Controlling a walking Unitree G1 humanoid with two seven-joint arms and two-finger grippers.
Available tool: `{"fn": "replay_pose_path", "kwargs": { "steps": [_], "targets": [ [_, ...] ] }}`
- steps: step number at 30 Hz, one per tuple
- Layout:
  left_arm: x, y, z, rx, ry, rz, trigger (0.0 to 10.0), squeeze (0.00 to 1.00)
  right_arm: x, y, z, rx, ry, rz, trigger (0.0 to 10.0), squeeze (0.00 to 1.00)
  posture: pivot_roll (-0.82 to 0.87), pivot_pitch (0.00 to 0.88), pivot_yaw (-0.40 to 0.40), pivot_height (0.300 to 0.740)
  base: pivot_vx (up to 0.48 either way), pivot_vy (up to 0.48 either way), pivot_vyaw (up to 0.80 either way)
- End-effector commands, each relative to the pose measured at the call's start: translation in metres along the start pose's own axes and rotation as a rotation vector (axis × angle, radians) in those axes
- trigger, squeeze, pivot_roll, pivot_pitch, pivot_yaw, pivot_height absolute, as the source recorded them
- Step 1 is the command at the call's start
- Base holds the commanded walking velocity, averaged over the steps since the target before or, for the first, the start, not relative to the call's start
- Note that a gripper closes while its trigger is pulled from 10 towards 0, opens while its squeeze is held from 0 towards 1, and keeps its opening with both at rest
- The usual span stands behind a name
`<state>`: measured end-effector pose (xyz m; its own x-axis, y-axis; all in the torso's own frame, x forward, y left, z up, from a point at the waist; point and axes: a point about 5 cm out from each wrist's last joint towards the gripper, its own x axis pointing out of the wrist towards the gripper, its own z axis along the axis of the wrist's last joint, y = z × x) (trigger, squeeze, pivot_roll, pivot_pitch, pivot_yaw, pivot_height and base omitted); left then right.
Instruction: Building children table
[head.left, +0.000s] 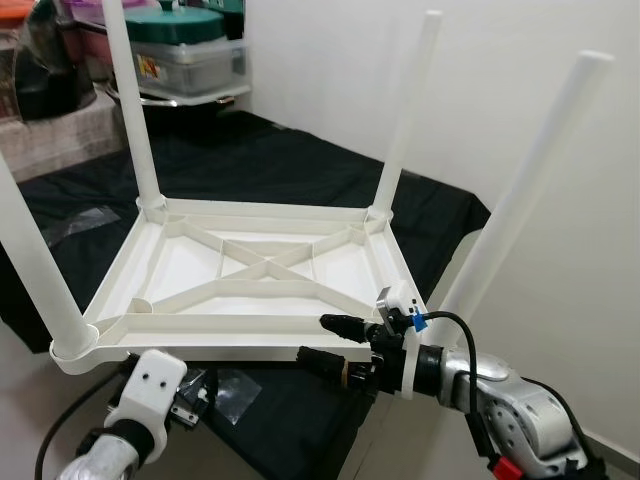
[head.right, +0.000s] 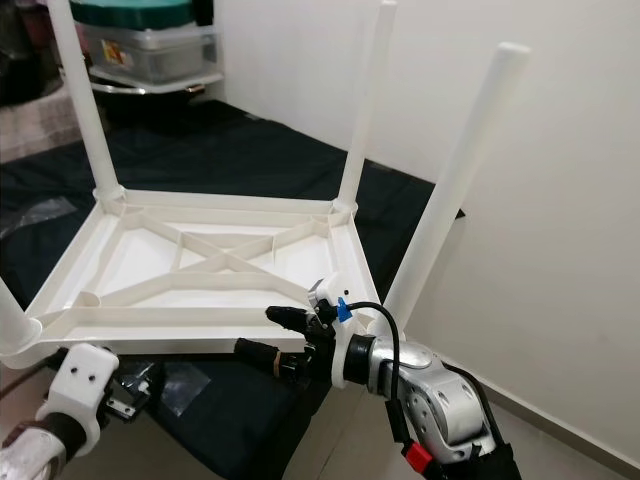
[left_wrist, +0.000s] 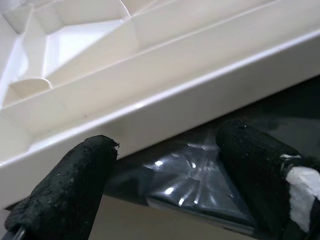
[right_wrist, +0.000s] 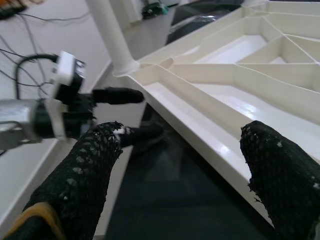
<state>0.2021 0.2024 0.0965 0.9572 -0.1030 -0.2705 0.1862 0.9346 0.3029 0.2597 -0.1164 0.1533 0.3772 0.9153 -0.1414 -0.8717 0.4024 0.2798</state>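
Note:
The white children's table (head.left: 250, 330) lies upside down on a black cloth, with its legs pointing up: far left (head.left: 135, 110), far right (head.left: 405, 120), near right (head.left: 520, 200) and near left (head.left: 35, 270). My right gripper (head.left: 327, 340) is open at the near rim by the right corner, one finger above the rim and one below it. At the near left, my left gripper (right_wrist: 130, 114) is open too, its fingers (left_wrist: 75, 185) apart, just below and in front of the same rim. A clear plastic bag (head.left: 235, 390) lies under that edge.
The black cloth (head.left: 250, 160) covers the low surface under the table. Clear storage boxes with a green lid (head.left: 185, 45) stand at the back left. A white wall (head.left: 560, 120) runs close along the right. Cables (right_wrist: 25, 30) trail on the floor.

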Motion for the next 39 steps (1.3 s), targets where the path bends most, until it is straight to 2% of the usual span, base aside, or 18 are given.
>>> {"fn": "replay_pose_path", "kwargs": {
  "steps": [1, 5, 7, 9, 17, 20, 21, 22, 23, 24, 26, 27, 28, 29, 31, 34, 37, 39],
  "targets": [
    [0.004, 0.005, -0.008, 0.022, 0.053, 0.018, 10.0, 0.0, 0.003, -0.005, -0.001, 0.032, 0.018, 0.028, 10.0, 0.0, 0.09, 0.0, -0.107, 0.74, 0.0, 0.0, 0.0],
    [0.006, 0.009, -0.008, 0.014, 0.056, 0.039, 10.0, 0.0, 0.011, -0.005, 0.002, 0.058, 0.011, 0.057, 10.0, 0.0, 0.1, 0.0, -0.112, 0.74, 0.0, 0.0, 0.0],
    [0.009, 0.013, -0.007, 0.009, 0.063, 0.055, 10.0, 0.0, 0.029, -0.004, 0.006, 0.116, -0.01, 0.12, 10.0, 0.0, 0.11, 0.0, -0.121, 0.74, 0.0, 0.0, 0.0],
    [0.01, 0.014, -0.007, 0.008, 0.068, 0.065, 10.0, 0.0, 0.036, -0.001, 0.007, 0.134, -0.011, 0.15, 10.0, 0.0, 0.12, 0.0, -0.126, 0.74, 0.0, 0.0, 0.0],
    [0.012, 0.017, -0.008, 0.007, 0.079, 0.082, 10.0, 0.0, 0.047, 0.002, 0.005, 0.156, -0.001, 0.19, 10.0, 0.0, 0.12, 0.0, -0.13, 0.74, 0.0, 0.0, 0.0],
    [0.022, 0.027, -0.003, -0.005, 0.058, 0.109, 10.0, 0.0, 0.056, 0.005, 0.0, 0.17, 0.012, 0.203, 10.0, 0.0, 0.12, 0.0, -0.124, 0.74, 0.0, 0.0, 0.0],
    [0.031, 0.029, 0.003, -0.019, 0.034, 0.111, 10.0, 0.0, 0.06, 0.006, -0.002, 0.172, 0.01, 0.19, 10.0, 0.0, 0.11, 0.0, -0.114, 0.74, 0.0, 0.0, 0.0],
    [0.031, 0.029, 0.003, -0.019, 0.034, 0.111, 10.0, 0.0, 0.06, 0.006, -0.002, 0.172, 0.01, 0.19, 10.0, 0.0, 0.11, 0.0, -0.114, 0.74, 0.0, 0.0, 0.0],
    [0.042, 0.028, 0.009, -0.029, 0.01, 0.097, 10.0, 0.0, 0.061, 0.005, -0.003, 0.178, 0.001, 0.17, 10.0, 0.0, 0.1, 0.0, -0.106, 0.74, 0.0, 0.0, 0.0],
    [0.042, 0.028, 0.009, -0.029, 0.01, 0.097, 10.0, 0.0, 0.061, 0.005, -0.003, 0.178, 0.001, 0.17, 10.0, 0.0, 0.1, 0.0, -0.106, 0.74, 0.0, 0.0, 0.0],
    [0.07, 0.023, 0.017, -0.043, -0.005, 0.05, 10.0, 0.0, 0.06, 0.002, -0.003, 0.194, -0.026, 0.119, 10.0, 0.0, 0.07, 0.0, -0.075, 0.74, 0.0, 0.0, 0.0],
    [0.07, 0.023, 0.017, -0.043, -0.005, 0.05, 10.0, 0.0, 0.06, 0.002, -0.003, 0.194, -0.026, 0.119, 10.0, 0.0, 0.07, 0.0, -0.075, 0.74, 0.0, 0.0, 0.0],
    [0.081, 0.02, 0.019, -0.047, -0.003, 0.032, 10.0, 0.0, 0.059, 0.001, -0.003, 0.201, -0.036, 0.1, 10.0, 0.0, 0.06, 0.0, -0.071, 0.74, 0.0, 0.0, 0.0],
    [0.081, 0.02, 0.019, -0.047, -0.003, 0.032, 10.0, 0.0, 0.059, 0.001, -0.003, 0.201, -0.036, 0.1, 10.0, 0.0, 0.06, 0.0, -0.071, 0.74, 0.0, 0.0, 0.0],
    [0.104, 0.013, 0.033, -0.065, -0.02, -0.008, 10.0, 0.0, 0.054, -0.002, -0.003, 0.207, -0.056, 0.045, 10.0, 0.0, 0.03, 0.0, -0.049, 0.74, 0.0, 0.0, 0.0],
    [0.114, 0.008, 0.043, -0.065, -0.034, -0.03, 10.0, 0.0, 0.051, -0.002, -0.004, 0.212, -0.066, 0.023, 10.0, 0.0, 0.02, 0.0, -0.04, 0.74, 0.0, 0.0, 0.0],
    [0.135, -0.006, 0.061, -0.099, -0.05, -0.091, 10.0, 0.0, 0.045, -0.003, -0.005, 0.22, -0.083, -0.031, 10.0, 0.0, -0.01, 0.0, -0.025, 0.74, 0.0, 0.0, 0.0],
    [0.138, -0.008, 0.063, -0.103, -0.047, -0.1, 10.0, 0.0, 0.044, -0.003, -0.005, 0.22, -0.086, -0.04, 10.0, 0.0, -0.01, 0.0, -0.024, 0.74, 0.0, 0.0, 0.0]
  ]
}}
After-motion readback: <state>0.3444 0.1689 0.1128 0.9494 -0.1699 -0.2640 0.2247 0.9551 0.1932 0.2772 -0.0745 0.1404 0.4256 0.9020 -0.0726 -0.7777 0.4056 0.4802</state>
